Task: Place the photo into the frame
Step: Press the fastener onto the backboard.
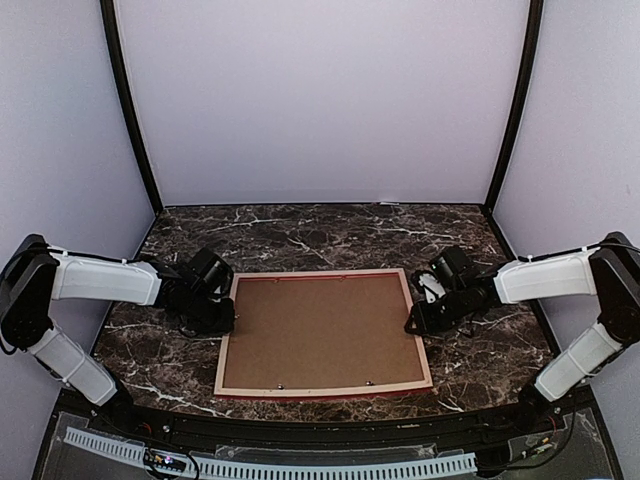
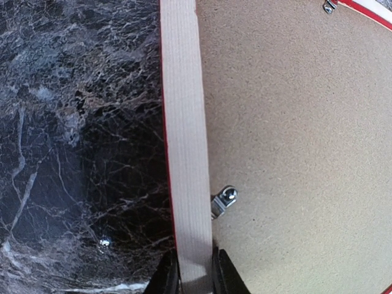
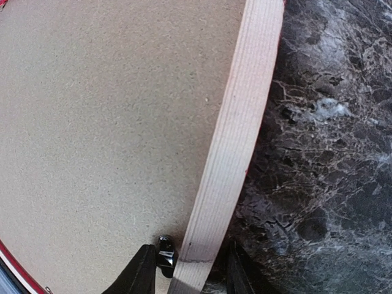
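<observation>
Top external, one frame (image 1: 320,389) (face down), two pincers (image 1: 222,318) (image 1: 412,325)

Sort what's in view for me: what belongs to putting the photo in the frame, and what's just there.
Belongs to the job: frame, lying back up; left gripper, clamped on its left rail; right gripper, straddling its right rail; backing board; metal clips. The photo is not in sight.
Just there: marble table.
</observation>
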Robot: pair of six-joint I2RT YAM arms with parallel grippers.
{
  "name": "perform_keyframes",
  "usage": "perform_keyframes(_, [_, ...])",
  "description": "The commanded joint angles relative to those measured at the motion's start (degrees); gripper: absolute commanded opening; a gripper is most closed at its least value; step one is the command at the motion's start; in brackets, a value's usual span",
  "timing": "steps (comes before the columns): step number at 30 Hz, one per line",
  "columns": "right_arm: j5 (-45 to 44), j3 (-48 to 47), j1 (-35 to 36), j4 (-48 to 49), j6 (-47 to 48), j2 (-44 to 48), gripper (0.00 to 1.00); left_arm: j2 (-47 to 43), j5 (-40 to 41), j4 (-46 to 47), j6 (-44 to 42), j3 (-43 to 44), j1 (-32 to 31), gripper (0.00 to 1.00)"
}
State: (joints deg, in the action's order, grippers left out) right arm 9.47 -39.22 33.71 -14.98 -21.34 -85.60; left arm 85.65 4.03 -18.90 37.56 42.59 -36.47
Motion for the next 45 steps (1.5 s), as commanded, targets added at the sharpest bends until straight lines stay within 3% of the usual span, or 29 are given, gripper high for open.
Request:
perform_keyframes(1, [-0.5, 0.5, 0.2, -4.1, 0.6, 0.6, 0.36, 0.7, -0.1, -0.6, -1.2, -1.5, 0.3, 0.2])
perform_keyframes(18, [-5.0, 0.7, -0.2, -3.3, -0.5, -3.1, 0.2, 0.5, -0.5, -0.2, -1.0, -2.6, 0.4, 0.2])
perform_keyframes(28, [-3.2, -1.8, -0.9, -1.3, 1.9, -4.2, 0.1, -0.1, -0.9, 0.8, -0.4, -4.2, 0.2, 0.19])
perform_keyframes(31, [2.5, -2.4, -3.1, 1.7, 2.5, -4.4, 0.16, -0.5, -1.2, 1.5, 0.3, -4.9, -0.3, 0.18])
perform_keyframes(35, [6.8, -4.1, -4.6, 3.2, 1.3, -5.3, 0.41, -0.4, -1.2, 3.1, 2.1, -5.3, -1.6, 0.17])
perform_keyframes(41, [6.6, -5.3, -5.0, 2.0, 0.2, -5.6, 0.44, 0.4, -1.1, 4.9, 4.3, -5.9, -2.4, 0.17])
perform_keyframes(45, [5.4, -5.7, -5.5, -0.3, 0.3, -5.3, 0.39, 0.4, -0.8, 4.9, 4.4, -5.9, -2.5, 0.16])
